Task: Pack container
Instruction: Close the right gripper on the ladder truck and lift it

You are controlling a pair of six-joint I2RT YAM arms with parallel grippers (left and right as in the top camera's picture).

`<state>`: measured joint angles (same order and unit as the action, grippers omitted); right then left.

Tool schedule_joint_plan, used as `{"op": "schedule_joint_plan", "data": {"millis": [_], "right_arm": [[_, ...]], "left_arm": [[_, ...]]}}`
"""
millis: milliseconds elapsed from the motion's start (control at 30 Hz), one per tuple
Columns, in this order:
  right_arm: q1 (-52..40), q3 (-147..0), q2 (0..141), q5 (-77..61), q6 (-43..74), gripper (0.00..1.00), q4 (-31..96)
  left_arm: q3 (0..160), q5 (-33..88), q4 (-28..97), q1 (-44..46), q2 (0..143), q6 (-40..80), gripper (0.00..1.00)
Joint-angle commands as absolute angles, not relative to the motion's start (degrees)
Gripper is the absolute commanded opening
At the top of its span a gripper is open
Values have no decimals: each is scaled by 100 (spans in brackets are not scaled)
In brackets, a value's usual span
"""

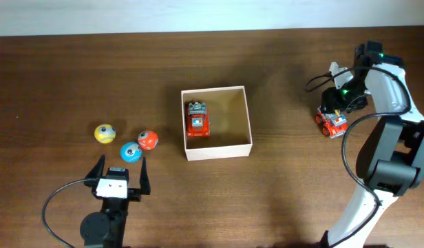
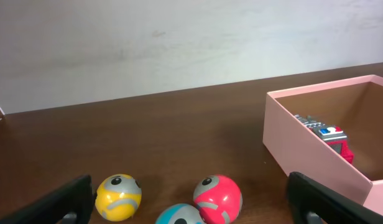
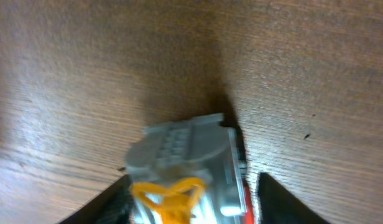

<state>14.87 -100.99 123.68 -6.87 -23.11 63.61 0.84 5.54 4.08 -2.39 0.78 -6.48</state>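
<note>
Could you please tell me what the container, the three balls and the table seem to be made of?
The container looks like thin cardboard: matte pale pink outside, tan inside. The yellow ball, red ball and blue ball look like glossy hard plastic, judging by their highlights. The table shows dark wood grain; solid wood or laminate, I cannot tell.

Soft, even light; one view blurred.
A dim patch lies right of the container (image 1: 219, 150); the right wrist view is out of focus.
</note>
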Motion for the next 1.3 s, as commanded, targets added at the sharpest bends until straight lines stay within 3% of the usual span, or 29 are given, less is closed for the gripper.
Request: {"op": "schedule_joint_plan", "data": {"millis": [0, 200, 267, 367, 633, 1033, 1267], "right_arm": [[1498, -10016, 12331, -755, -2373, 52, 6351], [1498, -9808, 12337, -753, -2373, 53, 6208], [1498, -9738, 12337, -753, -2373, 66, 6152], [1498, -9727, 12337, -751, -2373, 67, 6123], [1498, -9727, 12337, -751, -2370, 46, 6088], [1496, -9802, 12337, -1068, -2322, 44, 6060], [1496, -10217, 12337, -2093, -2200, 44, 6215]], "left_arm": [[49, 517, 414, -252, 36, -740, 99], [49, 517, 416, -252, 36, -740, 99], [49, 517, 414, -252, 36, -740, 99], [49, 517, 414, -250, 36, -740, 99], [49, 517, 414, -252, 36, -740, 99], [49, 517, 416, -252, 36, -740, 99], [49, 517, 414, -252, 36, -740, 99]]}}
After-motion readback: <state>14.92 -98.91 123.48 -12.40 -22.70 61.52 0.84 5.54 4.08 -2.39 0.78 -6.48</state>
